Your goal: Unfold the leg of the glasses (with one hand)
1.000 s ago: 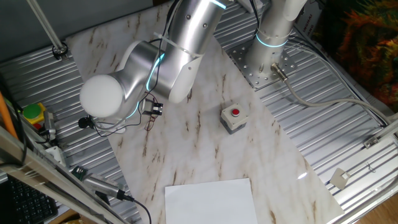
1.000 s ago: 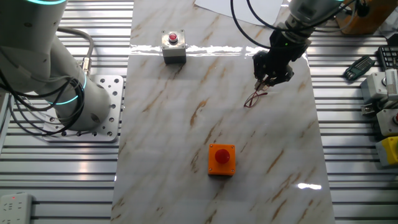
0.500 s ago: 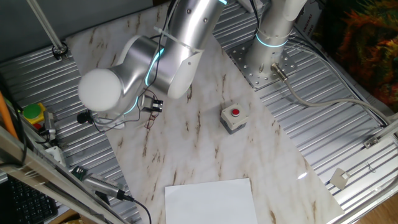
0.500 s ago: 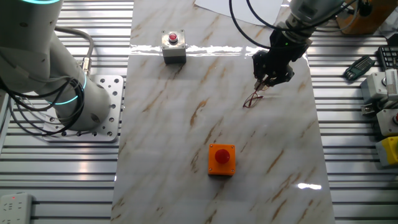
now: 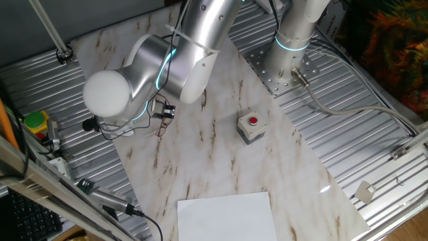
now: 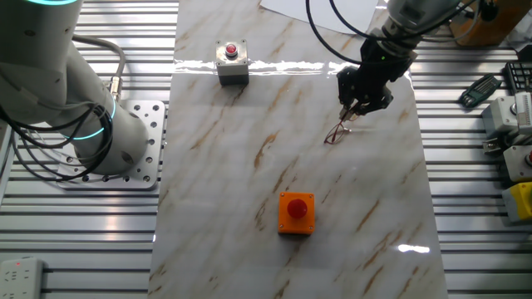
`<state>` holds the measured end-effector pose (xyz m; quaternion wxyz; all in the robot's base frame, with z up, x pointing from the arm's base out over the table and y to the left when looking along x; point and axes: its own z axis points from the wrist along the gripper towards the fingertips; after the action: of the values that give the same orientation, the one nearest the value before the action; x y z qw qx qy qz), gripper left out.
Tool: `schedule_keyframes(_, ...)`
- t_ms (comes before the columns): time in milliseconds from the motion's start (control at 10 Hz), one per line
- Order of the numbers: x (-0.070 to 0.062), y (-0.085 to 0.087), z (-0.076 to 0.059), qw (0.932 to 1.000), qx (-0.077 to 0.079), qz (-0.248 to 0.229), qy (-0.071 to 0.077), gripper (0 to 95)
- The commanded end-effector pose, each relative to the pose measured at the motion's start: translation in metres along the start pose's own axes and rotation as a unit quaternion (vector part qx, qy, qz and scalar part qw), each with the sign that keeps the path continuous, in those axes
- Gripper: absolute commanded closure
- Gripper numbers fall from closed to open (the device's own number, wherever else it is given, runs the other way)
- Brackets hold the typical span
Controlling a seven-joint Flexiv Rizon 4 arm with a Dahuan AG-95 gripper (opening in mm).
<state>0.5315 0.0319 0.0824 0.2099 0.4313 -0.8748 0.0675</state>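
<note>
The glasses [image 6: 334, 135], a small dark reddish wire frame, lie on the marble board [image 6: 249, 166] at its right side. My gripper [image 6: 350, 117] hangs just above their upper right end, fingers pinched on the thin leg that rises from the frame. In one fixed view the silver arm hides most of the gripper [image 5: 162, 118]. Only a bit of the glasses [image 5: 159, 128] shows there, below the black fingers.
A grey box with a red button [image 6: 232, 62] stands at the board's far left corner. An orange box with a red button [image 6: 296, 213] sits nearer the front. White paper [image 5: 227, 215] lies at one end. Devices and cables [image 6: 515, 124] crowd the right side.
The glasses have shifted slightly left on the board with the held end raised a little. The arm's elbow has moved a little up and left.
</note>
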Motion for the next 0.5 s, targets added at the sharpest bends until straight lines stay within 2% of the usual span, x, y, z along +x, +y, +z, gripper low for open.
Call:
schedule_keyframes(100,0.0003,0.0006,-0.0006,1.0,-0.001,0.0,0.001,95.0)
schedule_keyframes(500,0.0022,0.0027,-0.0033,1.0,-0.002,0.001,0.004,95.0)
